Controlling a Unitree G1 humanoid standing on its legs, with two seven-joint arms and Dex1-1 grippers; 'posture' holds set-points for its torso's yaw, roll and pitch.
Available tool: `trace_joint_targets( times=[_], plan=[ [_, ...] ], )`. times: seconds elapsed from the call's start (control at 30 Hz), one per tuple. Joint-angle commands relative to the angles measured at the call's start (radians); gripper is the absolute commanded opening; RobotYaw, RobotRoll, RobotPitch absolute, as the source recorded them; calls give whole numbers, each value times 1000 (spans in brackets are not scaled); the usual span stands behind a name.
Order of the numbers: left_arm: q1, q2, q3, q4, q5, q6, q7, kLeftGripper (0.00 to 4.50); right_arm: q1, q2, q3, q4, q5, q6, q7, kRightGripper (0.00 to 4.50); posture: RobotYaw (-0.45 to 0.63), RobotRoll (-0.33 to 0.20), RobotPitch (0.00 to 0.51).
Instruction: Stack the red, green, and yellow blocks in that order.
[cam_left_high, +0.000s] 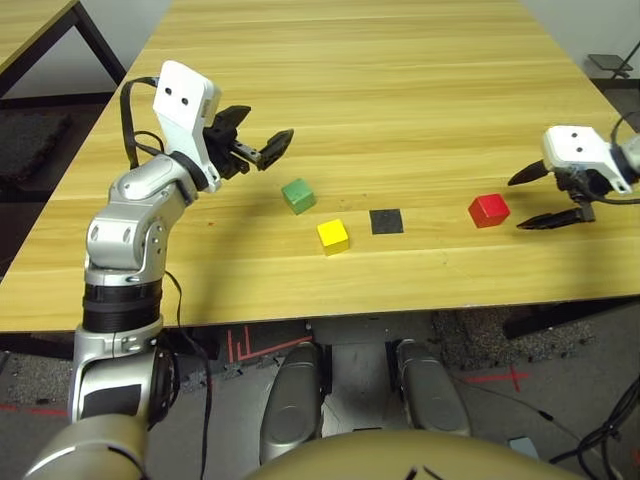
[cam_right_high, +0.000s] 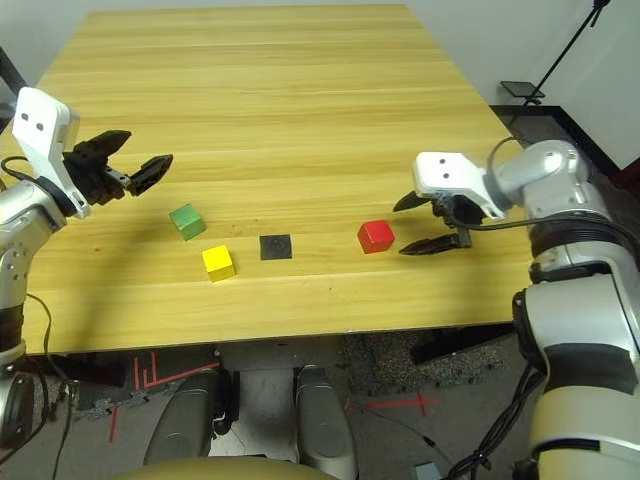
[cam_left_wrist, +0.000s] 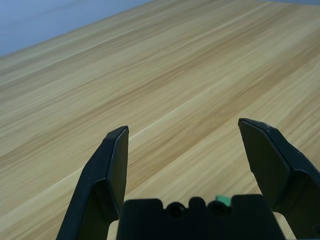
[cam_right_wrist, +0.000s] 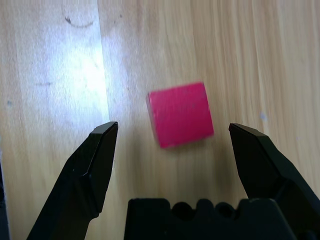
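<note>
The red block (cam_left_high: 489, 210) rests on the table near the right side, also visible between the fingers in the right wrist view (cam_right_wrist: 180, 114). My right gripper (cam_right_high: 412, 223) is open just right of it, fingers pointing at it, not touching. The green block (cam_left_high: 298, 195) sits left of centre, with the yellow block (cam_left_high: 333, 236) just in front and to its right. My left gripper (cam_left_high: 262, 146) hovers open above the table, behind and left of the green block, holding nothing. A sliver of green block (cam_left_wrist: 223, 200) peeks out below its fingers.
A flat black square patch (cam_left_high: 386, 221) lies on the wooden table (cam_left_high: 360, 80) between the yellow and red blocks. The table's front edge runs just before the blocks. A second table corner (cam_left_high: 40, 25) stands at far left.
</note>
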Motion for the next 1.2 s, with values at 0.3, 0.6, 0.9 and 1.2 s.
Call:
trace_joint_targets(
  times=[0.3,0.6,0.9,1.2],
  plan=[
    [34,-23,-6,-61,-5,51,33,4500,-9,62,2,51,-72,-44,6,4113,189,-175,86],
    [26,-23,-13,-81,-12,88,34,4500,-49,118,-43,11,-109,34,-1,2036,210,-179,95],
    [-23,2,-65,-94,-16,156,-2,4500,-7,231,-2,-432,-85,489,6,2036,229,-191,93],
    [-38,5,-82,-111,-19,191,-1,4500,14,303,46,-631,-167,730,-65,2036,267,-209,95]
  ],
)
